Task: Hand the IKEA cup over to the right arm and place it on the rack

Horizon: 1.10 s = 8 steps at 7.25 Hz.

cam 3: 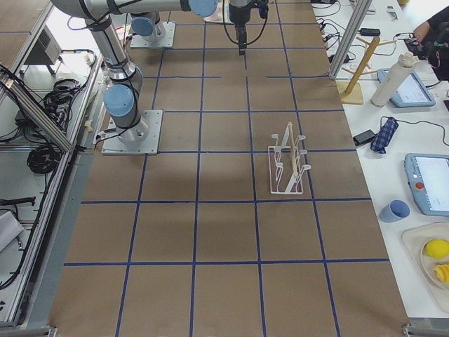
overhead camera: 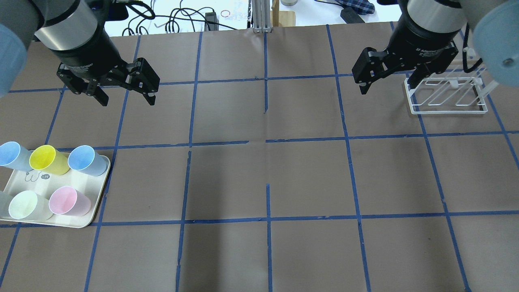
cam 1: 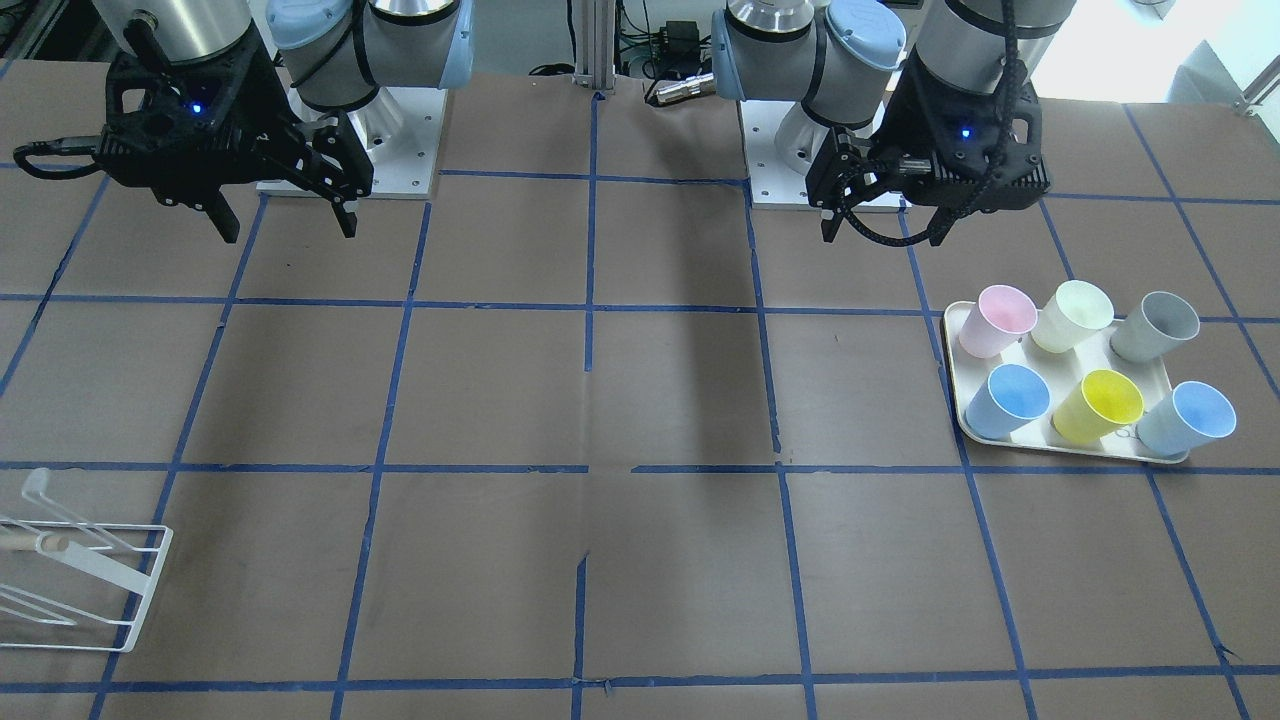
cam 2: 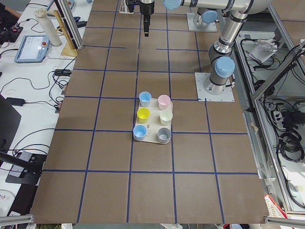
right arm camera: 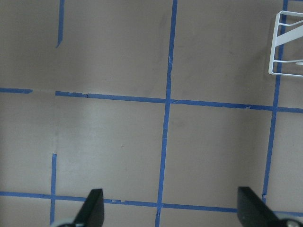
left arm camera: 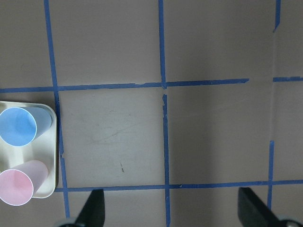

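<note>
And there stood the IKEA cup [overhead camera: 44, 159] on the tray [overhead camera: 96, 200], mouth up, in the middle of the tray's row farther from the robot, with the blue cups [overhead camera: 86, 160] on either side of it. The left gripper [overhead camera: 127, 99] hung above the table just off the tray, on the side toward the table's middle, fingers spread wide and holding nothing. The right gripper [overhead camera: 385, 87] was likewise agape and empty, well apart from the tray. The rack [overhead camera: 446, 97] sat farther still from the tray.
</note>
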### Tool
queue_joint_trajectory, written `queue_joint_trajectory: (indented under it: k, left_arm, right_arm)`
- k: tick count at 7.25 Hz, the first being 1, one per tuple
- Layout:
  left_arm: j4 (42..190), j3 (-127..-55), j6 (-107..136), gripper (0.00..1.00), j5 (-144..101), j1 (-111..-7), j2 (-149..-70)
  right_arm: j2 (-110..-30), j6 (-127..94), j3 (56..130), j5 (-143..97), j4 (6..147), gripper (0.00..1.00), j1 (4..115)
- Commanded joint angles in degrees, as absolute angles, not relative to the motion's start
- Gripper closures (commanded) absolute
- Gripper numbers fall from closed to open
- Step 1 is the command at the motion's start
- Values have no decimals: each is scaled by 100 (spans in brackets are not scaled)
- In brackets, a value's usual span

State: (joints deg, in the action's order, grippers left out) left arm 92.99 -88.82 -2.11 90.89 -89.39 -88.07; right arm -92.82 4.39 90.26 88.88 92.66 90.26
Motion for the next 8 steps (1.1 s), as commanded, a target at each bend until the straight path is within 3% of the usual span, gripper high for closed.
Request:
queue_joint_trajectory:
  k: [1, 4, 8]
  left_arm:
    - [9299, -8877, -211, 0, 9088, -8938, -8798]
    - [9342, -8912, -716, 0, 9097, -8721, -8789]
    - [9291, -9288, -4103, 0, 9035, -6492, -8946]
  right_arm:
    - [-9264, 431, 9035, 8938, 9378, 0, 9018]
    - [-9264, 404, 9009, 8947, 9317, 0, 9018]
    - [-9272, 404, 9009, 8947, 9272, 0, 9018]
